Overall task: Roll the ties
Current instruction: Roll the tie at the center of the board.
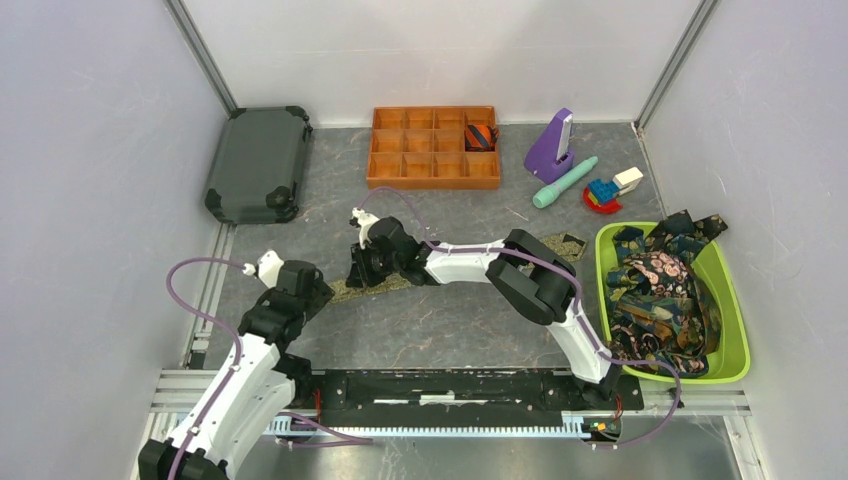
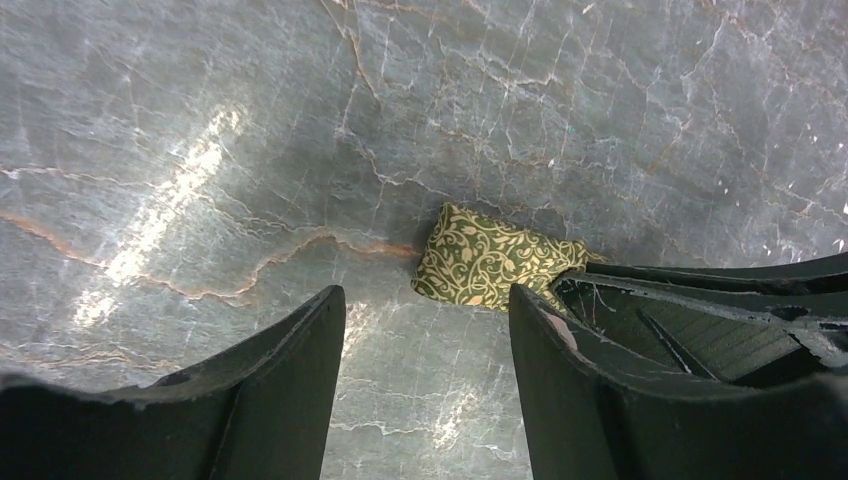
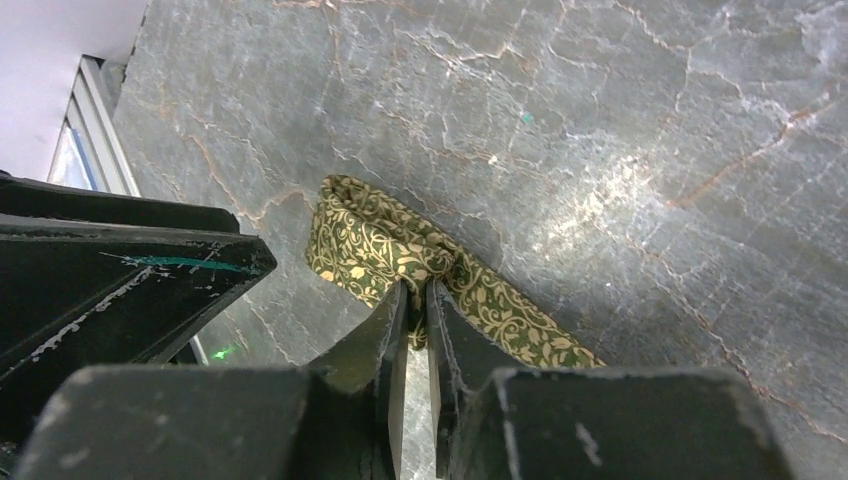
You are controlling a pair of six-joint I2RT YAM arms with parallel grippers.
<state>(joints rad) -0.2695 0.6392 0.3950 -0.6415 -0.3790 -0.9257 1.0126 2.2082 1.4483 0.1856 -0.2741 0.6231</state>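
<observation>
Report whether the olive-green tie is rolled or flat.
Mostly flat: the tie has only its end folded over, pinched by the right pincer; the rest lies along the table.

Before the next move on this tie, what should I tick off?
1. Right gripper pinching the olive-green patterned fabric tie: ok.
2. Tie's end folded over to start a roll: ok.
3. Left gripper open and empty: ok.
4. Rest of the tie lying flat: cannot tell, the arms hide part of it.
5. Free compartment in the orange divided tray: ok.
</observation>
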